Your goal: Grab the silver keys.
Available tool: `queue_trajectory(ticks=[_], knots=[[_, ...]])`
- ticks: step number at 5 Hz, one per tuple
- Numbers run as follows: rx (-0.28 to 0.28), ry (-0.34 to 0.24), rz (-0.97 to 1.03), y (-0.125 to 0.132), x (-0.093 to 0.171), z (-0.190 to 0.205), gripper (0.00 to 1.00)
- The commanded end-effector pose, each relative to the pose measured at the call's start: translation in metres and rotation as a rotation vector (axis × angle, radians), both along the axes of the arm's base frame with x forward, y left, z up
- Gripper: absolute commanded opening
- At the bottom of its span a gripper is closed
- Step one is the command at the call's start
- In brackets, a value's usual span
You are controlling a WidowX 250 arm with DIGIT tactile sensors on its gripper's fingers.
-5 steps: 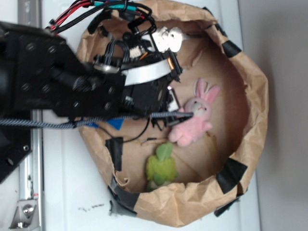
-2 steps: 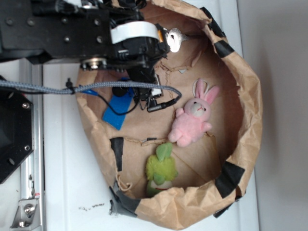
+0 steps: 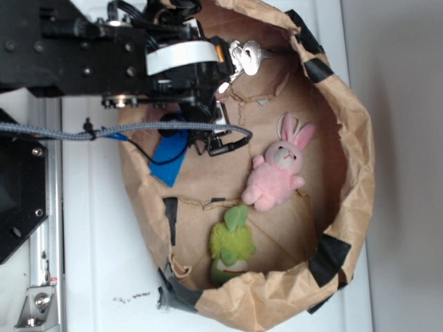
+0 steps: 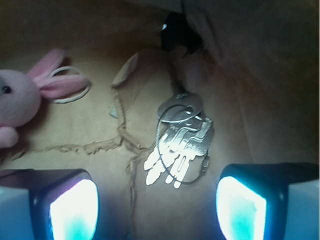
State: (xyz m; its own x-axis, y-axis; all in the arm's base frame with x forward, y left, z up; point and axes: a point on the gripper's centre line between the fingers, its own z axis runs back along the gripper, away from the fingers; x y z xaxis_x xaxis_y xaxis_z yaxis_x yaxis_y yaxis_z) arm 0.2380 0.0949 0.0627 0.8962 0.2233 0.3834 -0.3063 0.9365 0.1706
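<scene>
In the wrist view, the black gripper (image 4: 157,207) with glowing pale pads (image 4: 72,210) is standing spread wide at the bottom edge, both fingers cut off by the frame and gripping nothing. Just beyond and between them, the bunch of shiny silver keys on a ring (image 4: 181,145) is lying flat on the creased brown paper floor (image 4: 90,130), untouched. Farther left, the pink plush bunny (image 4: 22,102) is showing only its head, ears and one arm. In the exterior view, the black arm (image 3: 104,55) is hiding part of the gripper and a little of the keys (image 3: 246,57). The green plush toy (image 3: 232,245) is lying near the crumpled brown paper wall (image 3: 356,159).
</scene>
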Motion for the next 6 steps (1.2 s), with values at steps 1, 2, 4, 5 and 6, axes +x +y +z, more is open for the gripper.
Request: queue_trajectory(ticks=[1,2,4,5,6], knots=[[0.044,-0.038,-0.003,0.0105,0.0171,-0.0149,1.00],[0.059,-0.021,0.015,0.0111,0.0233,-0.0233,1.00],[0.050,-0.017,0.020,0.0157,0.0211,-0.0196,1.00],[0.044,-0.017,0.016,0.0155,0.0191,-0.0170,0.95],[0.040,-0.022,0.063,0.0174,0.0214,-0.0186,0.00]])
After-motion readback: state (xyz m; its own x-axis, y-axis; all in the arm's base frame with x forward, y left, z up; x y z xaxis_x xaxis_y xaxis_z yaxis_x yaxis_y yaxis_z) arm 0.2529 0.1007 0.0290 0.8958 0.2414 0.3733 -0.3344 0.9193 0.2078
